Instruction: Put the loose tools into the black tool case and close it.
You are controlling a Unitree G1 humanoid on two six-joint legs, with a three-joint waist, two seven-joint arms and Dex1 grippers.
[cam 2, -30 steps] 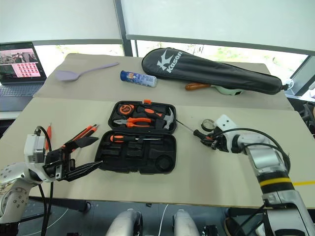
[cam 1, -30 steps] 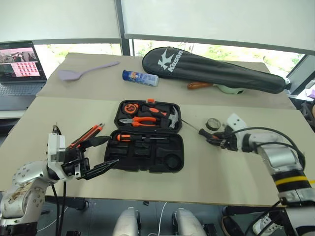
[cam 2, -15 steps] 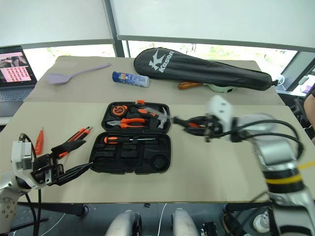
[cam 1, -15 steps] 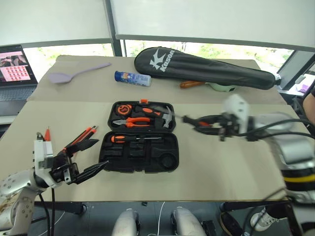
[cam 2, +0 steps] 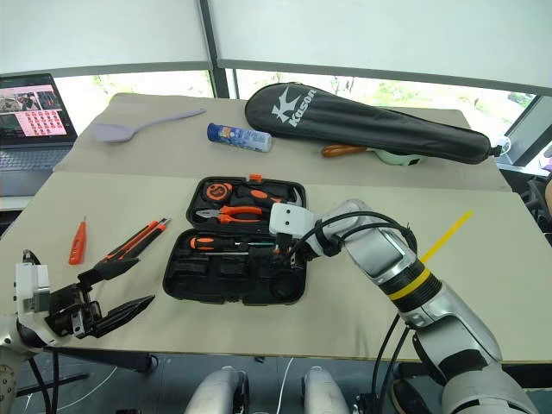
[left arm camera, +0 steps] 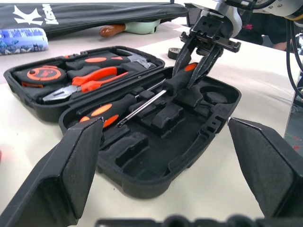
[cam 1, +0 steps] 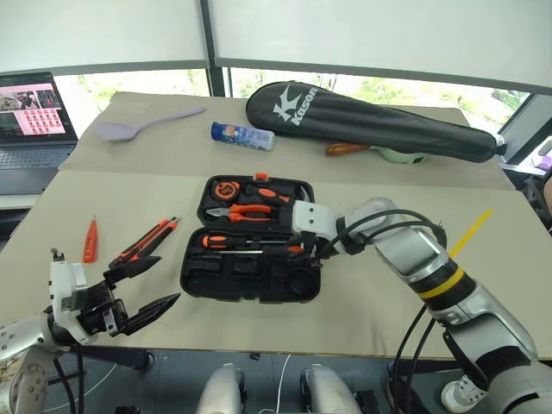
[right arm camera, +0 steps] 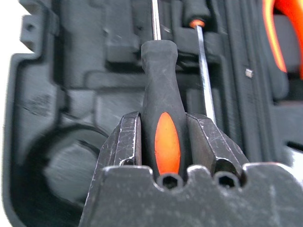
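Gripping a screwdriver [right arm camera: 161, 113] handle over the open tool case [cam 1: 250, 285], the right gripper [left arm camera: 196, 66] shows clearly from the left wrist; the left gripper [cam 1: 142, 289] gapes wide off the case's left edge.

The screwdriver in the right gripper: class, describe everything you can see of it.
The screwdriver has a black, rubbery-looking handle with an orange oval inlay and a thin bare metal shaft. The right gripper is clamped on its handle, holding it over the front half of the open black tool case, tip angled down beside a second screwdriver already lying there.
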